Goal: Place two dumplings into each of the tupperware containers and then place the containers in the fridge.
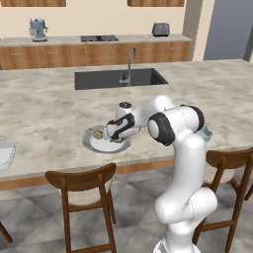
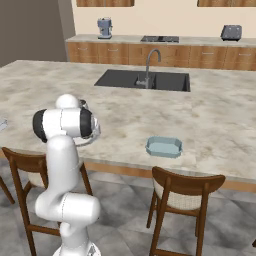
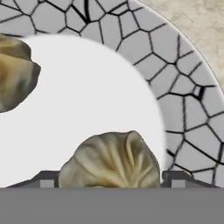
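The round white, grey-rimmed plate (image 1: pixel 91 142) sits near the counter's front edge. My gripper (image 1: pixel 115 137) hangs low over it, pointing down. In the hand view a tan, creased dumpling (image 3: pixel 111 159) lies on the plate (image 3: pixel 175 87) between my two fingertips (image 3: pixel 46 179). The gripper (image 3: pixel 111 179) is open, its jaws close beside the dumpling. A second dumpling (image 3: pixel 15 74) lies further in on the plate, also seen as a small brown lump (image 1: pixel 98 134). One teal tupperware container (image 2: pixel 164 146) stands empty on the counter to the right, another (image 1: pixel 4 153) at the far left edge. The slate-grey fridge (image 1: pixel 230 29) stands back right.
A dark sink (image 1: pixel 118 78) with a tall faucet (image 1: pixel 131 62) is set in the counter behind the plate. Wooden chairs (image 1: pixel 84 190) stand along the counter's front edge. The back counter holds a coffee machine (image 1: pixel 38 28), a cooktop and a toaster (image 1: pixel 160 29).
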You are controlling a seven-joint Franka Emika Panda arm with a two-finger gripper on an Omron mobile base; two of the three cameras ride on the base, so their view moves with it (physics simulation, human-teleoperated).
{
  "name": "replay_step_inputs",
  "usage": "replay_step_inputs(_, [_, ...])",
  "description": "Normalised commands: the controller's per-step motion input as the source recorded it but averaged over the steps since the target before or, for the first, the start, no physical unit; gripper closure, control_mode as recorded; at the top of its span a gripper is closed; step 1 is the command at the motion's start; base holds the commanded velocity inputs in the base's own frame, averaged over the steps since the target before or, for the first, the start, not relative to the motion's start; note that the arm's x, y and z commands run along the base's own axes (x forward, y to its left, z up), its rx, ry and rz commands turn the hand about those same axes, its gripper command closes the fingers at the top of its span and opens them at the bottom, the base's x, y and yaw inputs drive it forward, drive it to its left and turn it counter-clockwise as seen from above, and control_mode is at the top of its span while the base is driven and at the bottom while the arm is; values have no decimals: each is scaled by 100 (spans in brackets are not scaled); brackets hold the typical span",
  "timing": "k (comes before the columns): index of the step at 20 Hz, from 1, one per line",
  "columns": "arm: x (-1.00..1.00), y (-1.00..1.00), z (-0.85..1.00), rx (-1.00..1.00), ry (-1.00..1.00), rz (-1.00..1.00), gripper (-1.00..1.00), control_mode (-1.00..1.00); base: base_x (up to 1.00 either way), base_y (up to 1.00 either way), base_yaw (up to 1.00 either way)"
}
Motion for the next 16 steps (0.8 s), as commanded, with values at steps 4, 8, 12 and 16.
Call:
replay_step_inputs(4, [0, -26, 57, -2, -3, -1, 100, -100, 0, 0, 0])
replay_step_inputs(8, [0, -86, 36, 0, 0, -1, 100, -100, 0, 0, 0])
replay_step_inputs(12, [0, -100, 2, 0, 0, 0, 100, -100, 0, 0, 0])
replay_step_inputs(16, [0, -100, 1, 2, 2, 0, 100, -100, 0, 0, 0])
